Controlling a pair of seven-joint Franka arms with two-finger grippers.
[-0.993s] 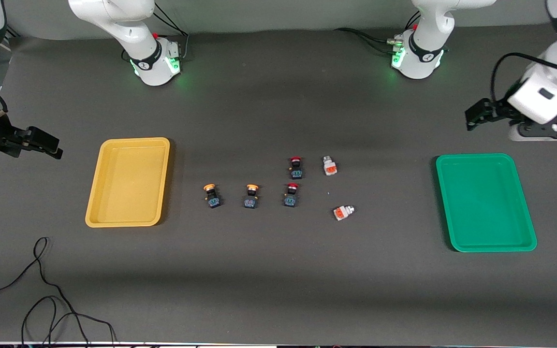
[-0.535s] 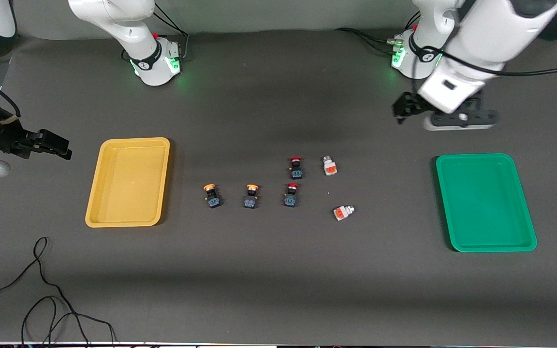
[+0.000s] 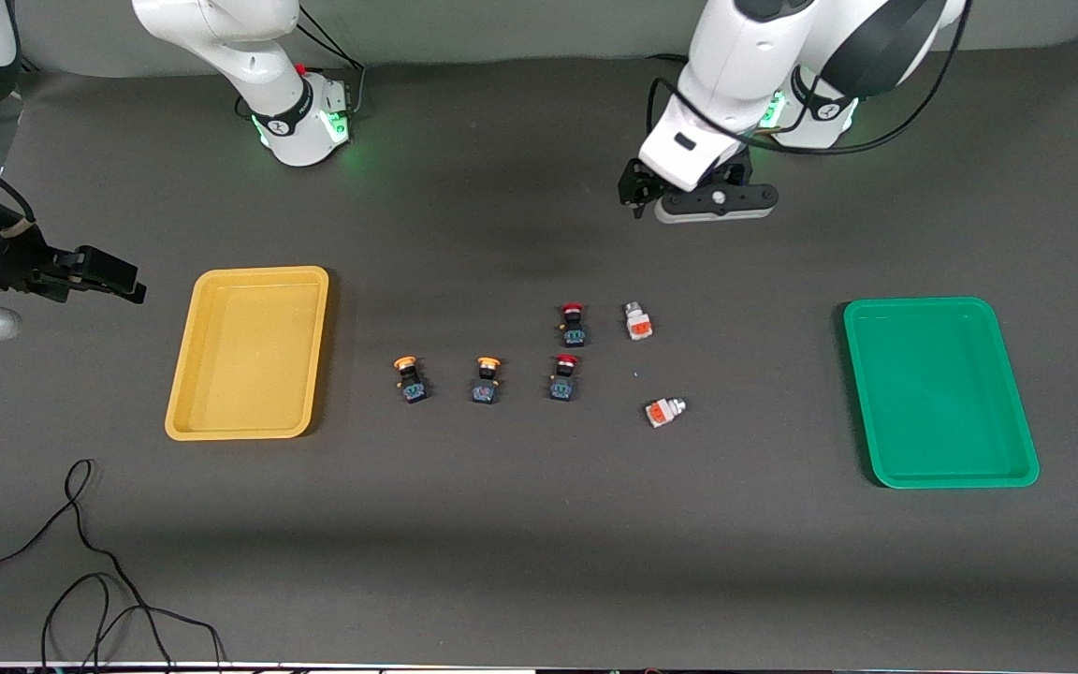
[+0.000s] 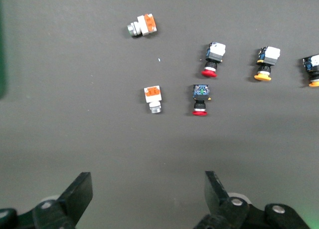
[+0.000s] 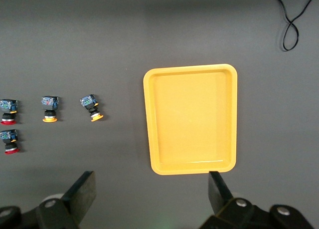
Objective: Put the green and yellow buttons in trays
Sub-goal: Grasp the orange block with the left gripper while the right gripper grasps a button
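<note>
Two orange-capped black buttons (image 3: 409,377) (image 3: 487,378) stand mid-table, toward the yellow tray (image 3: 249,351). Two whitish blocks with orange faces (image 3: 637,321) (image 3: 663,410) lie nearer the green tray (image 3: 939,391). Both trays hold nothing. My left gripper (image 3: 633,193) is open and empty in the air over bare mat; its wrist view shows the blocks (image 4: 153,97) (image 4: 143,26) and both orange-capped buttons (image 4: 266,63). My right gripper (image 3: 125,283) is open and empty over the mat beside the yellow tray (image 5: 192,118); its wrist view shows the orange-capped buttons (image 5: 50,108) (image 5: 91,107).
Two red-capped black buttons (image 3: 574,324) (image 3: 564,376) stand between the orange-capped ones and the whitish blocks. Loose black cables (image 3: 80,562) lie on the mat near the front edge at the right arm's end. The arm bases stand along the back.
My left arm has swung from beside the green tray toward the middle of the table. My right gripper has crept slightly toward the yellow tray. The buttons and trays have not moved.
</note>
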